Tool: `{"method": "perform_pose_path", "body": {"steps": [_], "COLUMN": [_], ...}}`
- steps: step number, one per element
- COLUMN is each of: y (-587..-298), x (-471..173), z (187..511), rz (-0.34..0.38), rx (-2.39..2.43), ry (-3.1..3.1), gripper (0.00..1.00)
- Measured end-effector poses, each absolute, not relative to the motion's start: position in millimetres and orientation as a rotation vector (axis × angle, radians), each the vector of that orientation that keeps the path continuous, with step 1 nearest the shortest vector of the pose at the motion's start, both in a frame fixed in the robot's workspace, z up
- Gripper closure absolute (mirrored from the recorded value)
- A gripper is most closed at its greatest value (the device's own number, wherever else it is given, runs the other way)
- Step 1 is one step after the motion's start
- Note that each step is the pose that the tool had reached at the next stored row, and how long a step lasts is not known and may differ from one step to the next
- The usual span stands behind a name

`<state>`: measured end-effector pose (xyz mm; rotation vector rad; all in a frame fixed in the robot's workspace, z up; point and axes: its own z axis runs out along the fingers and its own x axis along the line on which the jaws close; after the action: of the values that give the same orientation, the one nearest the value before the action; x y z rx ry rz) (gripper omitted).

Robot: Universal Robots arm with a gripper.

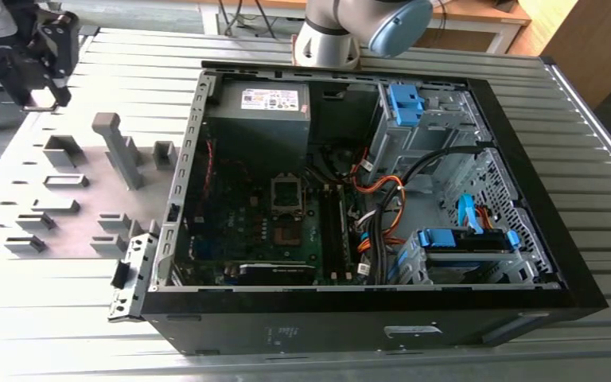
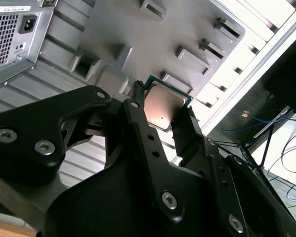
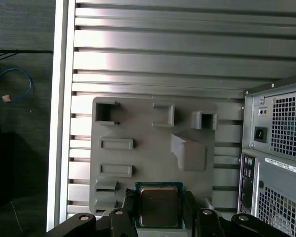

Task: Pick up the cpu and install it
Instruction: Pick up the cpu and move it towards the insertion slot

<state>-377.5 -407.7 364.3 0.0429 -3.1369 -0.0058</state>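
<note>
The gripper (image 1: 45, 94) is seen at the far end of the exterior view's left, well apart from the open case (image 1: 560, 263). It is clenched on the cpu (image 3: 159, 206), which is grasped by two opposite edges between the black fingers (image 3: 129, 207). In the second wrist view the cpu (image 2: 164, 102) is shown with its silvery metal top facing the camera and a green rim around it, one finger pressed against each side. The gripper (image 2: 163, 118) is thus closed on the chip in both wrist views.

The cpu is held in the air, well above the grey plate (image 3: 143, 163), on which several holder blocks (image 3: 188, 152) are set. The chip does not touch the plate. In the exterior view the plate (image 1: 83, 203) is laid on the slatted table (image 1: 61, 318), just beside the case on the exterior view's left.

Inside the case, the socket (image 1: 287, 193) is located near the middle of the board, with the power supply (image 1: 258, 107) at the far end. The arm (image 1: 337, 32) is mounted beyond the far side of the case.
</note>
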Motion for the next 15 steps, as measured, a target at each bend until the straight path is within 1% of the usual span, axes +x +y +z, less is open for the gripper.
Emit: {"method": "perform_pose_path", "body": {"steps": [15], "y": [-407.8], "x": [-327.7], "z": [364.2], "rz": [-0.006], "rx": [0.043], "ry": [-3.136], "gripper": [0.53]}}
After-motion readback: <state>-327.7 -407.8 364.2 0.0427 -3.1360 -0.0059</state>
